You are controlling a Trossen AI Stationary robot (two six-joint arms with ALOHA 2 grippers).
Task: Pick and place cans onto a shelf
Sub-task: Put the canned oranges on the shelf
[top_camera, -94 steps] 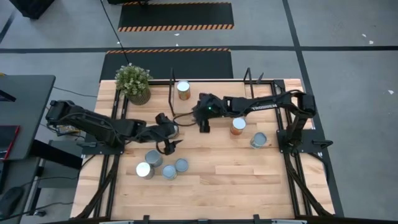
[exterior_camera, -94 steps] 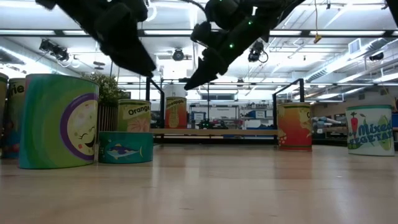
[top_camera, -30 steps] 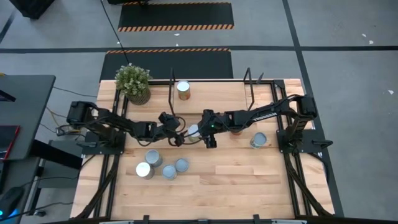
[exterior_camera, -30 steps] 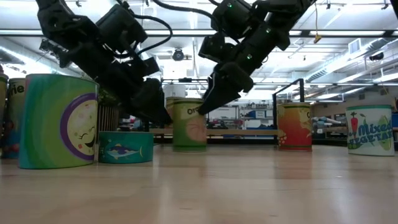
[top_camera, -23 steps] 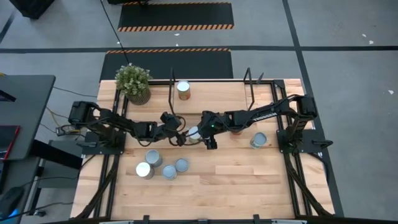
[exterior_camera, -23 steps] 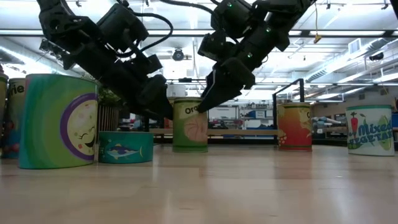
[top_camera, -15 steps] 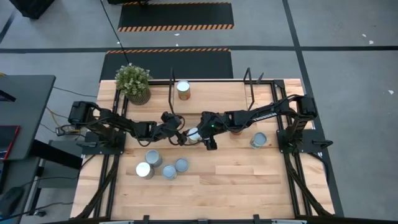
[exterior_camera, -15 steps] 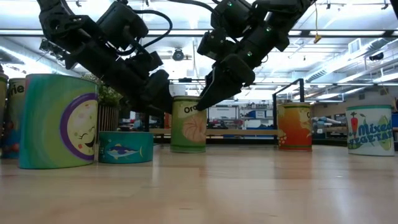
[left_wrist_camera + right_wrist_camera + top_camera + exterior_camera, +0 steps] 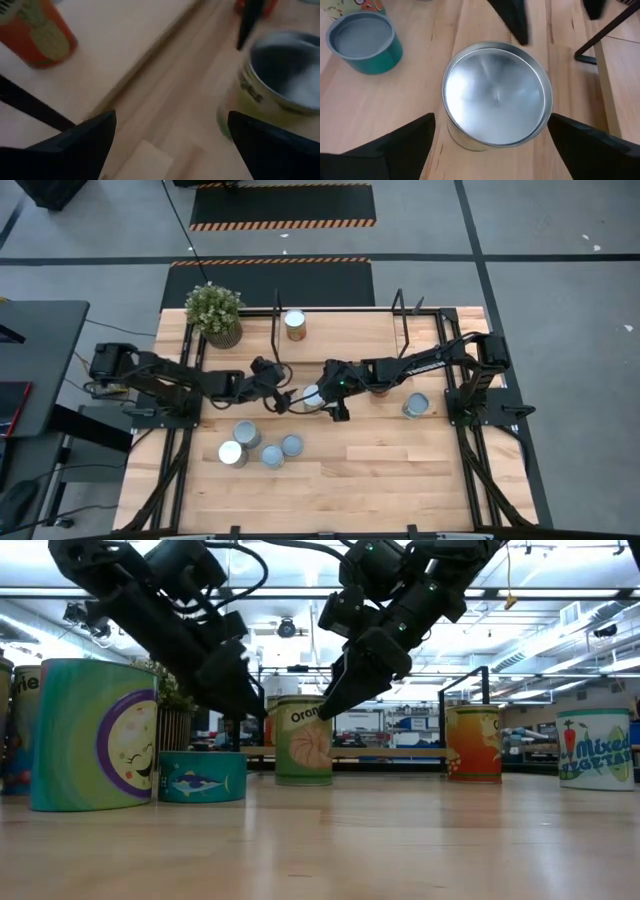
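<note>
**Two robot arms meet over a green can at the middle of the table**

Seen from above, a wooden table carries two dark arms that reach toward each other at its centre. Between them stands a green-labelled can with a shiny silver top, upright on the table. The right gripper hangs just over it; its wrist view shows both dark fingers spread wide to either side of the can's lid, not pressing it. The left gripper sits just beside the same can, its fingers also spread wide with nothing between them. That wrist view is blurred, so whether a fingertip brushes the can cannot be told.

The shelf, a light board between thin black brackets, runs along the far edge of the table. One orange can stands on it. Another orange can stands on the table near the right arm, with a teal mixed-vegetables can beside it. Four more cans cluster nearer the front, on the left arm's side. A potted plant sits at the far left corner.
</note>
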